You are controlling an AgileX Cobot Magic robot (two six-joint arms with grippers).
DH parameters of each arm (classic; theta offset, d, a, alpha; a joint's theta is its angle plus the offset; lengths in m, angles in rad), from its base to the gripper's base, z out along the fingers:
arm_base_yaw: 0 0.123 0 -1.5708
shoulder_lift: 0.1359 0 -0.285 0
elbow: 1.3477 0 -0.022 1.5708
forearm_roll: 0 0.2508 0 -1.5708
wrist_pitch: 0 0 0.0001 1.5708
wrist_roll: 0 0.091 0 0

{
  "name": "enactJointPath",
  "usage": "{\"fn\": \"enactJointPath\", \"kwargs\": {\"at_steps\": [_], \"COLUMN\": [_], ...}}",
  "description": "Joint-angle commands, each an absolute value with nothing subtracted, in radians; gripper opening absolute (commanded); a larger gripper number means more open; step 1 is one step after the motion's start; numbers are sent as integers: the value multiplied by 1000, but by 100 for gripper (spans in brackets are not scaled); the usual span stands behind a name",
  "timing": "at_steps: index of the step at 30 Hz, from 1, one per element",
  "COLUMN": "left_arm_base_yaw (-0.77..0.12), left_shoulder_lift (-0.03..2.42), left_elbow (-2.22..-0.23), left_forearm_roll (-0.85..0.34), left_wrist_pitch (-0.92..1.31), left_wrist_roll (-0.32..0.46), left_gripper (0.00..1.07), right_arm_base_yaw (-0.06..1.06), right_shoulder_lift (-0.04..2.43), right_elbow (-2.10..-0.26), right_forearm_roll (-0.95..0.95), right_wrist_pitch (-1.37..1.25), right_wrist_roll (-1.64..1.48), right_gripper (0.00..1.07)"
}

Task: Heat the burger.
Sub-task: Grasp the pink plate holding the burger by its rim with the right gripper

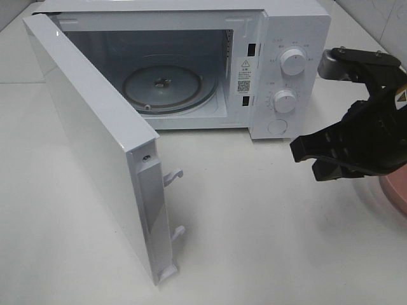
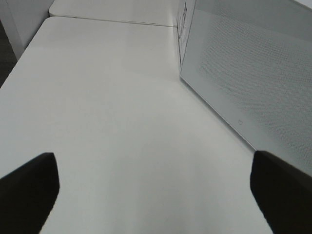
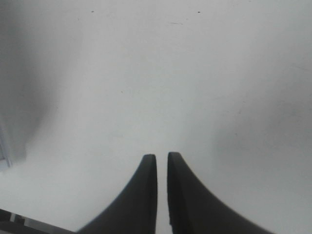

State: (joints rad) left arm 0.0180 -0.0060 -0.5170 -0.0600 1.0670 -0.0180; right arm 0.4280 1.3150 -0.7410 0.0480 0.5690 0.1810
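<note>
The burger does not show in any view. Only a sliver of pink plate (image 1: 397, 188) pokes in at the right edge of the tabletop (image 1: 267, 248), and the burger may sit there beyond the frame, though that is a guess.

The microwave (image 1: 299, 32) stands at the far side with its door (image 1: 89, 146) swung wide to the left and the glass turntable (image 1: 162, 86) bare. The right tool (image 1: 311, 160) hangs just in front of the plate, its fingers (image 3: 146, 195) almost together with only a thin slit between them and nothing in it. The left tool (image 2: 153, 170) has its fingers spread wide, empty, over the tabletop well back from the outer face of the door (image 2: 253, 73).

Likely trouble:
- With the slit so narrow, the right tool would shove or tip a tall burger rather than straddle it; it needs to spread first.
- A hard squeeze could crush the bun or slide the layers apart, while a loose one could drop the burger on the way.
- The way from the plate to the cavity passes the knobs (image 1: 292, 61); a low or tight swing could clip them or the frame of the opening.
- The left tool sits well back from the door, but a wide stray move could still nudge it partly closed across the opening.
</note>
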Motion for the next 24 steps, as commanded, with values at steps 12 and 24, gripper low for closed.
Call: {"fn": "enactJointPath", "kwargs": {"at_steps": [12, 24], "left_arm_base_yaw": [17, 17], "left_shoulder_lift": [-22, -22], "left_elbow": [-517, -517], "left_forearm_roll": [-65, -65], "left_wrist_pitch": [1070, 1070], "left_wrist_roll": [-18, -18], "left_gripper": [101, 101], "right_arm_base_yaw": [232, 17], "right_shoulder_lift": [1305, 1307], "right_elbow": [-885, -885], "right_forearm_roll": [-52, -52], "right_wrist_pitch": [831, 814], "right_wrist_roll": [149, 47], "right_gripper": [13, 20]}}
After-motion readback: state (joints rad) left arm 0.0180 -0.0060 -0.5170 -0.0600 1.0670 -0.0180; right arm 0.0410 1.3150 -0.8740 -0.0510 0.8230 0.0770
